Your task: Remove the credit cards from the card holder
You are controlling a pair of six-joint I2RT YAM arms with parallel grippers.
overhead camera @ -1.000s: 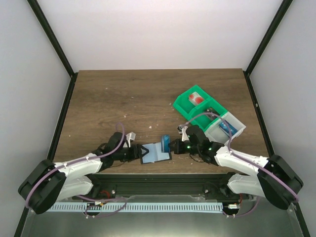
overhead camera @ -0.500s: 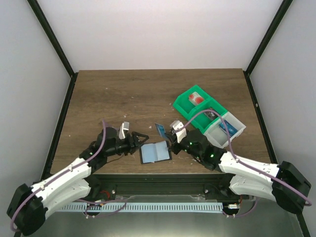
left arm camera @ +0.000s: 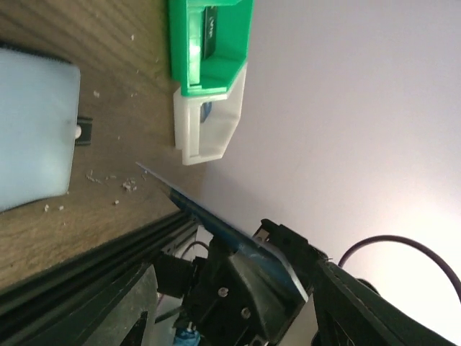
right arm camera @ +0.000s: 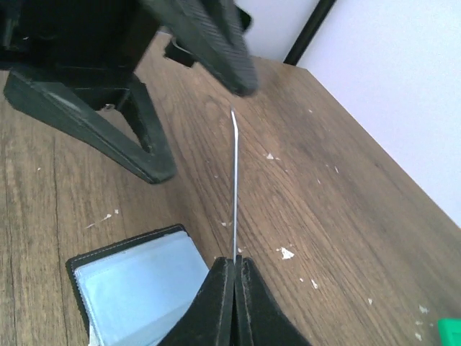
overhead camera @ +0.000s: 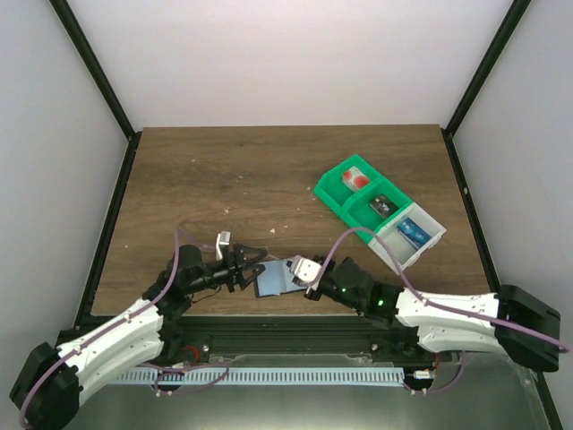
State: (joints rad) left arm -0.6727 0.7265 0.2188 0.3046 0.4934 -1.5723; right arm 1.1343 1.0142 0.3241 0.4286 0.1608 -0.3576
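The card holder (overhead camera: 271, 281) lies open on the table near the front edge, its pale blue inside up (right arm camera: 137, 288). My right gripper (overhead camera: 303, 275) is shut on a dark blue credit card (right arm camera: 233, 180) and holds it in the air above the holder's back edge, edge-on in the right wrist view. The same card (left arm camera: 189, 203) shows in the left wrist view, sticking out of the right gripper. My left gripper (overhead camera: 252, 263) stands open just left of the holder, its fingers (right arm camera: 148, 140) spread with nothing between them.
A green tray (overhead camera: 333, 189) at the right holds a white-and-red card (overhead camera: 356, 178) and a dark card (overhead camera: 383, 205). A clear-white tray (overhead camera: 394, 251) joined to it holds a blue card (overhead camera: 412, 229). Pale crumbs dot the wood.
The right gripper pulled the blue card up out of the holder, then lifted it higher. The left gripper left the holder's left edge, rose, and moved back close to it.
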